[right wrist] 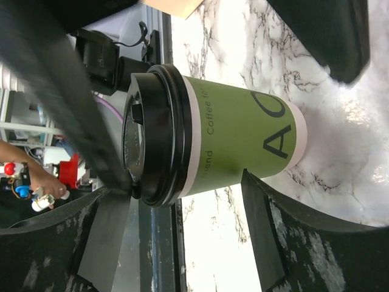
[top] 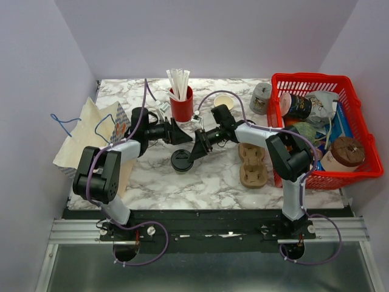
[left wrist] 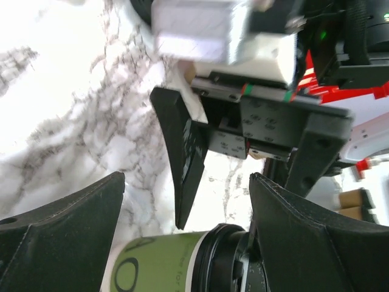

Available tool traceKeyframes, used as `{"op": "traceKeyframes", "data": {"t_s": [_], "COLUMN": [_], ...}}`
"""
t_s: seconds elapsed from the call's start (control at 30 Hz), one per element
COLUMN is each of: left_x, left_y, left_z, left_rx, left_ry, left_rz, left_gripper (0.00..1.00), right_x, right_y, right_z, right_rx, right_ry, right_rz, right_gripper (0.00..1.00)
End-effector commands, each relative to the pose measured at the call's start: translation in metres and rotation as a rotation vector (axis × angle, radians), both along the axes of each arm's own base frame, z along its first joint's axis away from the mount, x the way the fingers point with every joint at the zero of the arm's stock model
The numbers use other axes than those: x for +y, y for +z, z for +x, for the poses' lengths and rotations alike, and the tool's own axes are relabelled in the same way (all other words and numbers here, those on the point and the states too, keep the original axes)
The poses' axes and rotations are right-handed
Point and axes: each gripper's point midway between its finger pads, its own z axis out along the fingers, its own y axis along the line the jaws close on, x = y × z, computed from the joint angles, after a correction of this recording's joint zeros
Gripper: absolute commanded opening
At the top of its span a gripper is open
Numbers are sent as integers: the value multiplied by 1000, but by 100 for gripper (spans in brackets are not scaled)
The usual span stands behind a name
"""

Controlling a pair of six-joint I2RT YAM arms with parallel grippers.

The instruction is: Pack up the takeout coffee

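Ahead of wide-spread right gripper [top: 196, 147], lidded takeout coffee [right wrist: 231, 140], upright

— Any lettering you can read?
— Only on the cream paper cup with the green band and black plastic lid [right wrist: 231, 146]: small "Coffee", a cut-off "…end" beside it, and a large "A" before a half-hidden round letter.

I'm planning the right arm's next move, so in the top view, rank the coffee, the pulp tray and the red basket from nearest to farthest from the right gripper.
1. Coffee: right beside the right gripper, slightly to its left.
2. Pulp tray: to its right, mid-table.
3. Red basket: far right of the table.
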Motion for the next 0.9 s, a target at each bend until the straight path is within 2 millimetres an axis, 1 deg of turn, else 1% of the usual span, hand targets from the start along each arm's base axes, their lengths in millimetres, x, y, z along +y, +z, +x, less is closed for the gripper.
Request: {"op": "traceKeyframes", "data": {"t_s": [0.0, 0.03, 0.07, 0.13, 0.17, 0.2, 0.23, 0.27, 0.33, 0.47, 0.57, 0.77, 0.87], "left_x": [14, 17, 20, 27, 29, 31, 34, 36, 39, 45, 46, 46, 47], "left_y": [15, 14, 18, 18, 17, 23, 22, 20, 21, 6, 0, -7, -13], "left_z": [14, 14, 11, 13, 10, 7, 8, 4, 0, -13, -17, -22, -28], "left_rx": [-152, -159, -160, -191, -180, -194, -198, -174, -169, -98, -61, -34, -20], "left_ry": [34, 39, 41, 62, 66, 74, 90, 93, 98, 96, 109, 119, 110], "left_rz": [104, 124, 144, 194, 210, 218, 242, 258, 279, 318, 320, 310, 310], "left_gripper": [92, 92, 92, 93, 93, 93, 93, 93, 93, 93, 92, 91, 91], "right_x": [4, 5, 4, 5, 5, 5, 6, 7, 7, 9, 10, 7, 5], "right_y": [17, 18, 18, 19, 19, 19, 21, 22, 23, 23, 21, 12, 7], "right_z": [10, 11, 12, 12, 13, 14, 14, 15, 16, 19, 21, 18, 15], "right_rx": [-57, -58, -54, -52, -51, -49, -43, -41, -32, -29, -26, -16, -13], "right_ry": [-29, -30, -33, -37, -39, -42, -45, -45, -48, -55, -63, -66, -62], "right_rz": [9, 10, 8, 6, 5, 4, 3, 5, 3, 1, -7, -24, -30], "right_gripper": [82, 83, 84, 85, 86, 86, 86, 87, 88, 88, 88, 88, 88]}}
